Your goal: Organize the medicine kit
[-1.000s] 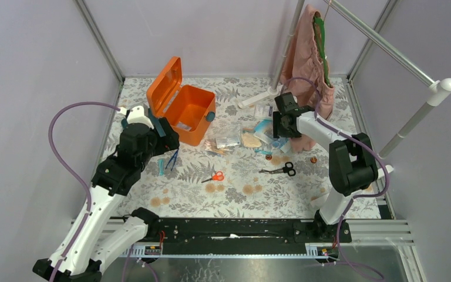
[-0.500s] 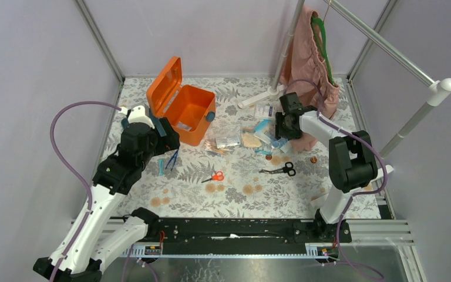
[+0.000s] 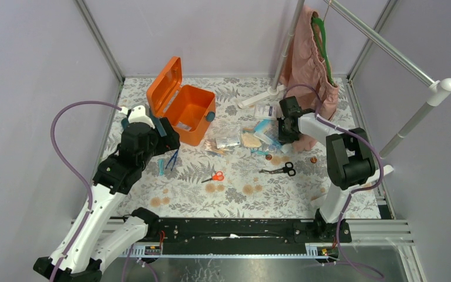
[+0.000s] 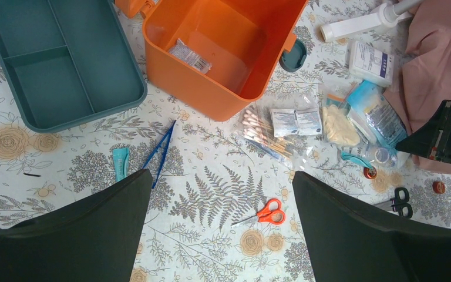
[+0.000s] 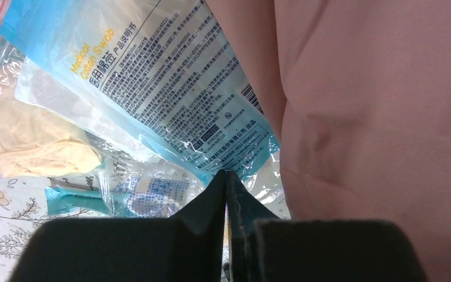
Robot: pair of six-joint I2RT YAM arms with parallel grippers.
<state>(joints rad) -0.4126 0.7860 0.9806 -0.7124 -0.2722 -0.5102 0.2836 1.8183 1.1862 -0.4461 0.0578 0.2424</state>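
Observation:
The medicine kit (image 3: 189, 109) is an orange box standing open at the back left, lid up, with a small packet inside (image 4: 191, 56). Its teal divided tray (image 4: 59, 70) lies out on the table beside it. My left gripper (image 4: 222, 174) hangs open above the table, with nothing between its fingers. My right gripper (image 3: 283, 133) is low among the loose packets by the pink garment. Its jaws are pressed together (image 5: 226, 172) on the lower corner of a blue cotton swab packet (image 5: 170, 76).
Orange scissors (image 4: 267, 212), blue tweezers (image 4: 161, 147), a bag of cotton swabs (image 4: 264, 132), a glove bag (image 4: 337, 123) and a white box (image 4: 371, 61) lie on the floral cloth. Black scissors (image 3: 282, 170) sit near the right arm. A pink garment (image 3: 308, 59) hangs from the rail.
My right gripper has dropped slightly toward the packets and its jaws have closed on the blue packet's corner. The left arm has not moved.

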